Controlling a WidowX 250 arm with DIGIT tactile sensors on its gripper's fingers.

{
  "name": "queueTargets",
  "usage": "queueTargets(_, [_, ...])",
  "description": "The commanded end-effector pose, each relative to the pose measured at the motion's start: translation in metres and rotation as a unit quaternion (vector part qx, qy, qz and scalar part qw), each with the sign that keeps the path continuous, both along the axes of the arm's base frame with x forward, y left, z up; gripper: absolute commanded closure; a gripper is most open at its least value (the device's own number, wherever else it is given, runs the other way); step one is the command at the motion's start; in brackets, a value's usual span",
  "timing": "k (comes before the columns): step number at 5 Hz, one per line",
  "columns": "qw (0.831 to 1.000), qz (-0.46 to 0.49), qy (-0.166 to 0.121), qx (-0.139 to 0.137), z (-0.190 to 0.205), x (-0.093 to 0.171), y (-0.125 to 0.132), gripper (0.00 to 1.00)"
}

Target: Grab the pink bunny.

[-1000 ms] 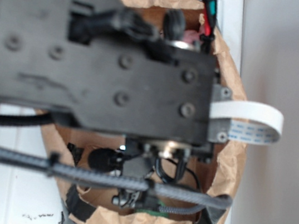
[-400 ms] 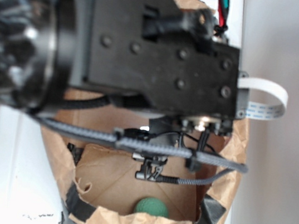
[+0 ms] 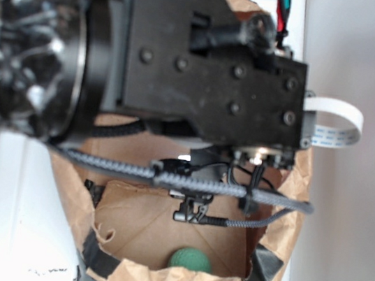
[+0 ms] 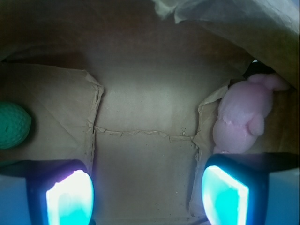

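Observation:
The pink bunny (image 4: 243, 117) is a soft pale-pink plush lying at the right side of the brown paper bag's floor (image 4: 145, 154) in the wrist view, just beyond my right fingertip. My gripper (image 4: 147, 197) is open, its glowing cyan pads wide apart with only bare paper between them. In the exterior view the arm's black body (image 3: 206, 65) covers most of the bag (image 3: 280, 232), and the bunny is hidden there.
A green ball (image 4: 13, 125) rests at the bag's left side in the wrist view and shows near the bag's front wall (image 3: 190, 260) in the exterior view. Crumpled paper walls ring the gripper. A white ribbon cable (image 3: 334, 127) juts out to the right.
The arm has swung so its black body sits higher and further right in the frame, uncovering the bag's floor and the green ball. Since 0.4 s ago it has barely moved.

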State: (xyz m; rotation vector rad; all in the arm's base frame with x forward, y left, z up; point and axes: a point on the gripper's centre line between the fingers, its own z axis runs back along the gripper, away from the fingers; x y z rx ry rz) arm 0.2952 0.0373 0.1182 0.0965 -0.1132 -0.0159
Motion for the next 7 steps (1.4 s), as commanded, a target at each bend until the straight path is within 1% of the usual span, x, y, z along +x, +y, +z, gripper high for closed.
queueTargets(1, [0.999, 0.013, -0.037, 0.007, 0.021, 0.011, 0.008, 0.00])
queueTargets(2, [0.996, 0.085, -0.033, -0.011, 0.007, 0.022, 0.020, 0.00])
queueTargets(3, [0.989, 0.136, -0.044, -0.029, -0.003, 0.026, 0.029, 0.00])
queueTargets(4, [0.981, 0.183, -0.049, -0.041, -0.009, 0.028, 0.038, 0.00])
queueTargets(6, [0.977, 0.207, -0.050, -0.030, -0.015, 0.031, 0.055, 0.00])
queueTargets(7, [0.974, 0.214, -0.067, -0.011, -0.019, 0.036, 0.062, 0.00])
